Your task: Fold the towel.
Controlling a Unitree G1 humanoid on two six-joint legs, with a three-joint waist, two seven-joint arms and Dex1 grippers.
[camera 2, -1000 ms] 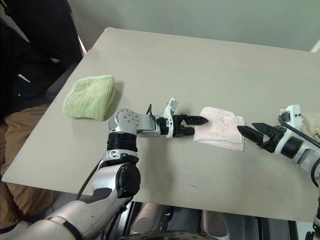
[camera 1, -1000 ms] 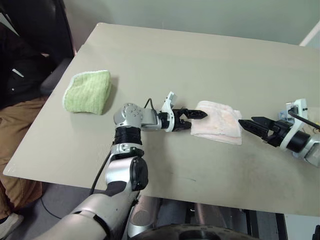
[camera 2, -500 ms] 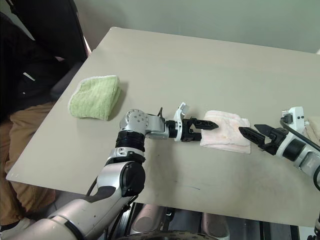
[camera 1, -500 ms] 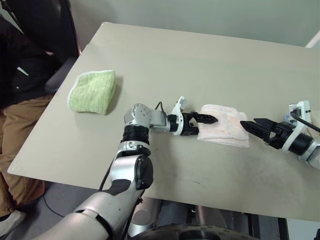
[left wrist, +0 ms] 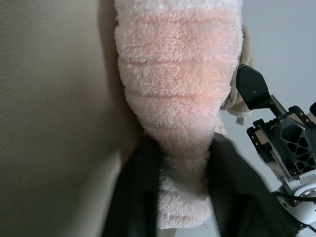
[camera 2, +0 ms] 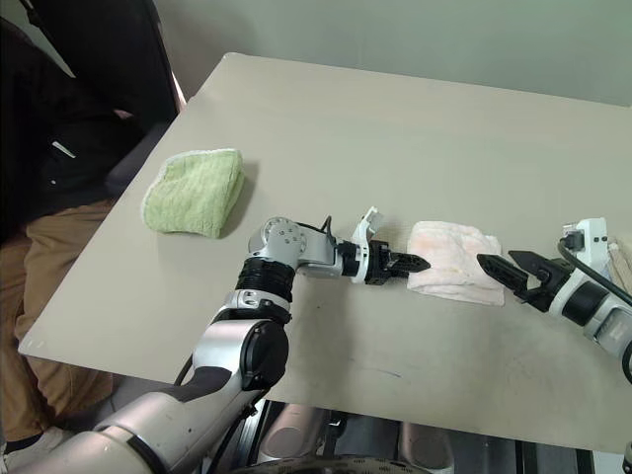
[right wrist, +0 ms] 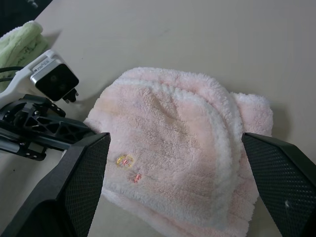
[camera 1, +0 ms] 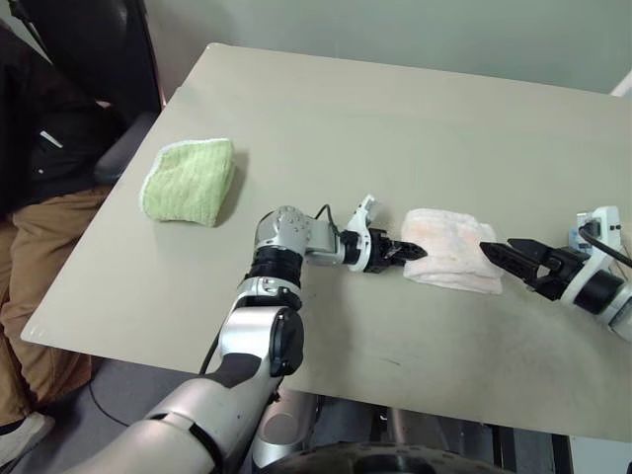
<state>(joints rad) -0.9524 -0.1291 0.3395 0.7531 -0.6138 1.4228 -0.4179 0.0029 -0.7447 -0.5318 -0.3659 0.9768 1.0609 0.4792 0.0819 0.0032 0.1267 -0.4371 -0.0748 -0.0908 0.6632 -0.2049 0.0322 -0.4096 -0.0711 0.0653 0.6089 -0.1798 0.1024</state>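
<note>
The towel [camera 1: 449,249], pale pink and folded into a small thick pad, lies on the table right of centre. My left gripper [camera 1: 416,252] reaches in from the left and is shut on the towel's left edge. In the left wrist view the pink terry [left wrist: 177,98] is pinched between the two black fingers [left wrist: 136,197]. My right gripper [camera 1: 499,257] stands open at the towel's right end, close to it. In the right wrist view its fingers [right wrist: 79,192] spread to either side of the towel [right wrist: 182,148], which bears a small printed mark [right wrist: 126,162].
A folded light green towel [camera 1: 190,181] lies at the table's left. A seated person [camera 1: 39,178] is beside the table's left edge. The beige table [camera 1: 395,118] stretches bare toward the back. A bit of beige cloth [camera 2: 620,259] shows at the far right.
My left gripper has slid right onto the towel's left edge and gone from open to shut on it. The right gripper has stayed open at the right end. The camera shifted slightly.
</note>
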